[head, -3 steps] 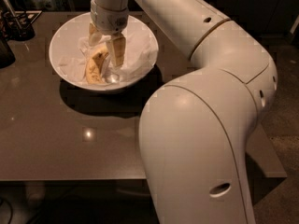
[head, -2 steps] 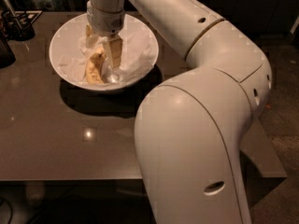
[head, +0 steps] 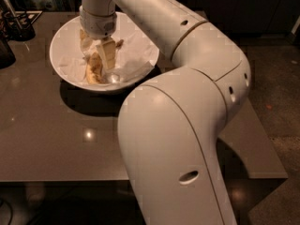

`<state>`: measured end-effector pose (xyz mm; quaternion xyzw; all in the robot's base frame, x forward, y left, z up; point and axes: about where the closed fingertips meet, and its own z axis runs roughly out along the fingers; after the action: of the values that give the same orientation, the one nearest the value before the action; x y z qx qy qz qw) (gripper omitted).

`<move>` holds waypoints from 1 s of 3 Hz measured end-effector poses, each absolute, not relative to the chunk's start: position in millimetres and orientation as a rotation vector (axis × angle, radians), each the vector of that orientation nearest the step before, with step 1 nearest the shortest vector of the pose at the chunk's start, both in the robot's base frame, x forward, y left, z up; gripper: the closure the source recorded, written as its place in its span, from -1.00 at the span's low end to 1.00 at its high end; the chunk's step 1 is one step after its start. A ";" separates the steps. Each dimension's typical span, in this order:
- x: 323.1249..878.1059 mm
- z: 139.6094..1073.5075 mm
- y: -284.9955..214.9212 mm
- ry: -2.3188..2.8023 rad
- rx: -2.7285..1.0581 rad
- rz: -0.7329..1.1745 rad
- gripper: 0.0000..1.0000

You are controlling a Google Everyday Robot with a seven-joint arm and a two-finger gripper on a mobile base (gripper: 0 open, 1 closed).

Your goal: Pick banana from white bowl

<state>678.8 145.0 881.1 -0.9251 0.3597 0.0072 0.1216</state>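
The white bowl (head: 63,67) stands on the brown table toward the back, left of the middle. The yellow, brown-speckled banana (head: 93,70) lies in it, on crumpled white paper (head: 133,48). My gripper (head: 97,50) reaches straight down into the bowl from above. Its fingers (head: 108,54) are apart, one on each side of the banana's upper end. The banana's middle is hidden behind the gripper. The banana rests on the bowl's bottom.
A dark holder with utensils (head: 18,26) and another dark object (head: 4,50) stand at the table's far left corner. My large white arm fills the middle and right of the view. The table's front edge (head: 56,179) is near.
The gripper has moved a little left and lower inside the bowl, closer over the banana. The bowl and banana have not moved.
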 end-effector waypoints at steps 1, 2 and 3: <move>681.5 871.9 148.3 1.050 -2.709 0.039 -0.40; 681.5 865.9 148.3 1.056 -2.713 0.055 -0.40; 680.9 862.3 146.9 1.069 -2.713 0.068 -0.42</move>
<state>680.9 146.9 862.3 -0.9243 0.3641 0.0233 0.1121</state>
